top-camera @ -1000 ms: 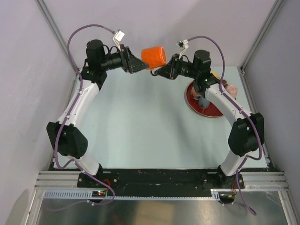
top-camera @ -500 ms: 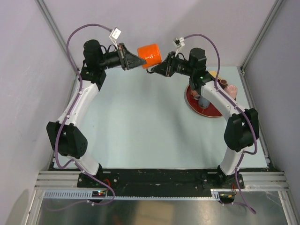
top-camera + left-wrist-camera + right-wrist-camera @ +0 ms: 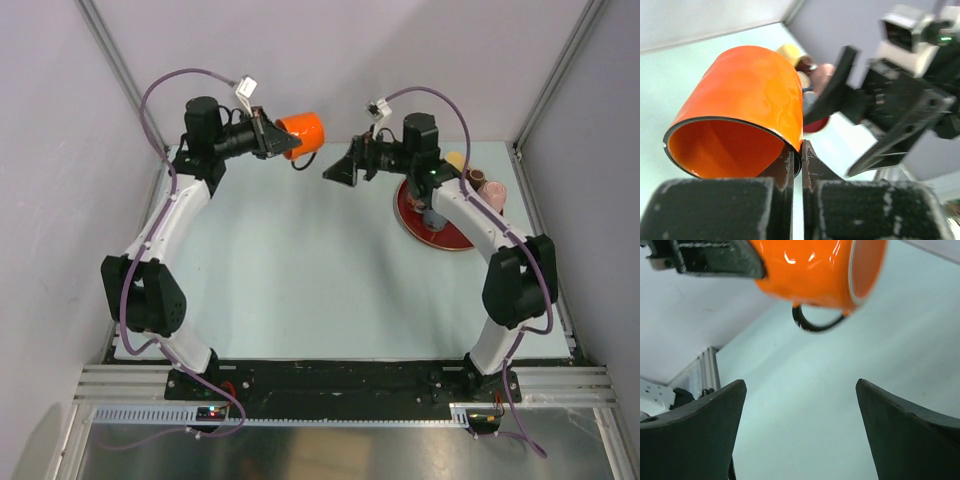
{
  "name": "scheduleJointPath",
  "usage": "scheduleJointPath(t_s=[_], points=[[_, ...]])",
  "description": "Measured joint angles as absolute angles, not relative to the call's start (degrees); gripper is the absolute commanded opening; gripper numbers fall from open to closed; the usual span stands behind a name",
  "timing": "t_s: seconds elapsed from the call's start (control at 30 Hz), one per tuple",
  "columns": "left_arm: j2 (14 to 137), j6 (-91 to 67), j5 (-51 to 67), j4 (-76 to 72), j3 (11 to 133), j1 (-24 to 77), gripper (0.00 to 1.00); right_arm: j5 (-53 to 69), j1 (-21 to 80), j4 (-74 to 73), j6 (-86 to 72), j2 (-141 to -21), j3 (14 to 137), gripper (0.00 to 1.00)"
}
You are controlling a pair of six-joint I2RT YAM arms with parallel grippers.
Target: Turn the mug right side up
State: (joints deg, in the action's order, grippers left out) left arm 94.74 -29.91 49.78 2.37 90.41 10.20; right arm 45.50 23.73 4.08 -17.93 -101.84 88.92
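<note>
The orange mug (image 3: pixel 303 132) with a black handle (image 3: pixel 815 323) hangs in the air on its side over the far part of the table, handle pointing down. My left gripper (image 3: pixel 284 141) is shut on the mug's rim (image 3: pixel 799 149), one finger inside the mouth and one outside. The mug's mouth (image 3: pixel 725 147) faces the left wrist camera. My right gripper (image 3: pixel 338 172) stands open a short way to the right of the mug and apart from it. Nothing lies between its fingertips (image 3: pixel 740 386), and the mug (image 3: pixel 810 270) floats above and beyond them.
A red plate (image 3: pixel 455 238) sits at the far right of the table under the right arm, with several small cups (image 3: pixel 478 185) on and beside it. Pale walls and metal frame posts (image 3: pixel 120 70) close in the back and both sides.
My right gripper has let go of the mug and opened wide. My left gripper has shut on the rim and carried the mug left.
</note>
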Motion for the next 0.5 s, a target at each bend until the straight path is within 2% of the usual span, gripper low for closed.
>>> scheduleJointPath(t_s=[0.3, 0.5], points=[[94.74, -15.66, 27.4, 28.12, 89.82, 9.13, 0.0, 42.89, 15.27, -10.63, -5.89, -92.49, 82.5, 1.0], [95.55, -11.49, 14.04, 41.98, 90.45, 9.13, 0.0, 39.27, 10.76, -18.83, -0.43, -90.96, 82.32, 0.99]])
